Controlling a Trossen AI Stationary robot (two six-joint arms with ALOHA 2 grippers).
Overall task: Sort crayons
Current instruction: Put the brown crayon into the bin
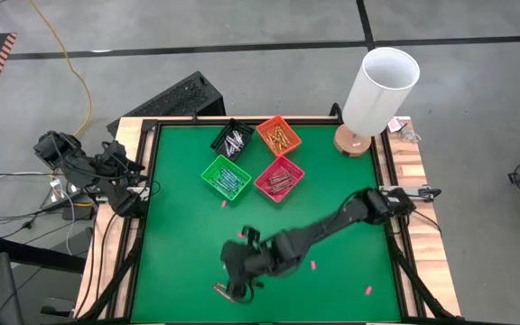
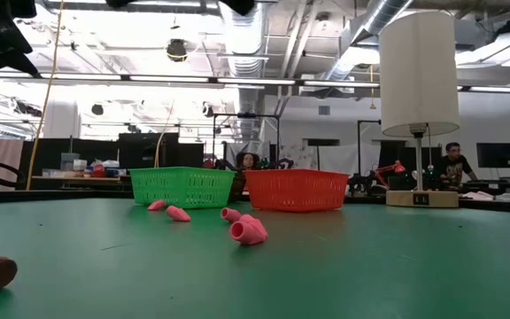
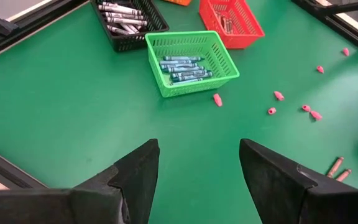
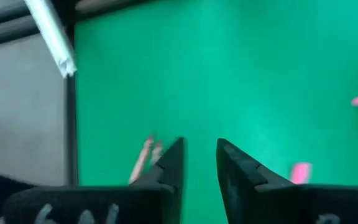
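near the front edge of the green bench [image 1: 179, 262], the right claw [image 4: 199, 155] hangs low with its fingers parted a little, holding nothing, two brown crayons [image 4: 146, 155] lying just beside it on the mat. farther off, the left claw [image 3: 197, 168] waits half open and empty at the bench's left side. beyond, sorted crayons fill the green bin [image 1: 226, 177], red bin [image 1: 280, 178], black bin [image 1: 232, 139] and orange bin [image 1: 278, 134].
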